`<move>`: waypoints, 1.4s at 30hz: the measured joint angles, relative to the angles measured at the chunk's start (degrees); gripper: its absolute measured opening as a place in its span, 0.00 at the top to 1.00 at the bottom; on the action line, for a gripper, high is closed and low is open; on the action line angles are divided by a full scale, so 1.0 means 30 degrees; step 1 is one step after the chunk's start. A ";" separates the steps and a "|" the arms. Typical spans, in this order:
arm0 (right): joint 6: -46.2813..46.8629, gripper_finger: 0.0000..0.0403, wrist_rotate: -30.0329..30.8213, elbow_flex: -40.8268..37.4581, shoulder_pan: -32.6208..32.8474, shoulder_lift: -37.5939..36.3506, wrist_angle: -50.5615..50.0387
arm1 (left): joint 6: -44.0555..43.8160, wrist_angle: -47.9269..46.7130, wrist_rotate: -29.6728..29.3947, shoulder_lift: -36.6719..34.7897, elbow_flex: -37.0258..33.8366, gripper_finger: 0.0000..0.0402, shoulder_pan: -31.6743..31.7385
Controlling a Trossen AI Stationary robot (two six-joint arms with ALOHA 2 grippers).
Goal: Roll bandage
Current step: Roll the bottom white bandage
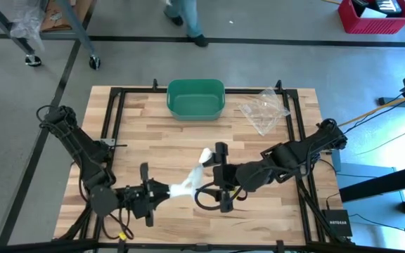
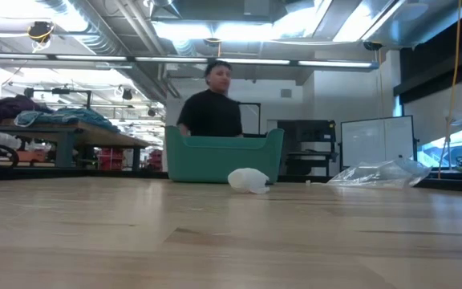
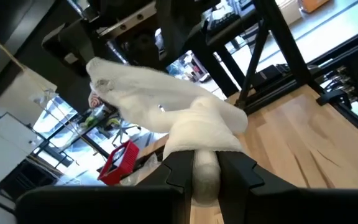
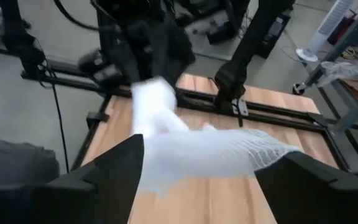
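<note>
Where arms meet, one bandage (image 1: 188, 184)

1. The pale butcher-block wooden table top (image 1: 188, 137) is made of glued planks, smooth and faintly sheened.
2. The white open-mesh gauze bandage (image 4: 229, 152) is seen as soft, matt cloth with a netted weave.
3. The green rectangular plastic bin (image 1: 196, 98) is shown smooth and slightly glossy.
4. The crumpled clear plastic bag (image 1: 264, 109) is rendered thin, shiny and wrinkled.
5. The black metal frame rails (image 1: 114, 116) along the table are finished matt.
6. The left gripper (image 3: 205, 174) is formed of dark, matt plastic fingers.
</note>
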 joint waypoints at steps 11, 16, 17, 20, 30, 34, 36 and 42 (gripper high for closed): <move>0.0949 0.28 0.0150 0.0331 -0.0015 -0.0099 -0.3308 | 0.0807 0.0073 -0.2425 -0.0248 0.0575 0.90 -0.1788; 0.1183 0.28 -0.0478 -0.0052 -0.0018 -0.0029 -0.4834 | 0.0364 0.0120 -0.2463 -0.0248 0.0714 0.90 -0.1819; 0.1361 0.28 -0.0567 -0.0301 -0.0040 -0.0002 -0.5322 | 0.0355 0.0037 -0.2489 -0.0248 0.0714 0.90 -0.1818; 0.1782 0.28 -0.0414 -0.1380 -0.0182 0.0015 -0.5321 | 0.0362 0.0070 -0.2694 -0.0248 0.0714 0.90 -0.1825; -0.0476 0.28 0.1863 -0.3515 0.0652 0.0042 0.1161 | -0.0982 -0.1360 -0.2871 -0.0240 0.0714 0.90 -0.1065; -0.0506 0.28 0.2319 -0.3501 0.0721 0.0036 0.2469 | -0.1357 -0.1546 -0.2863 -0.0240 0.0714 0.90 -0.0802; -0.0527 0.32 0.2310 -0.3501 0.0729 0.0036 0.2878 | -0.1366 -0.1559 -0.2863 -0.0240 0.0714 0.90 -0.0732; -0.1001 0.65 0.2479 -0.3509 0.0627 0.0218 0.1873 | -0.1437 -0.1543 -0.2860 -0.0240 0.0714 0.90 -0.0840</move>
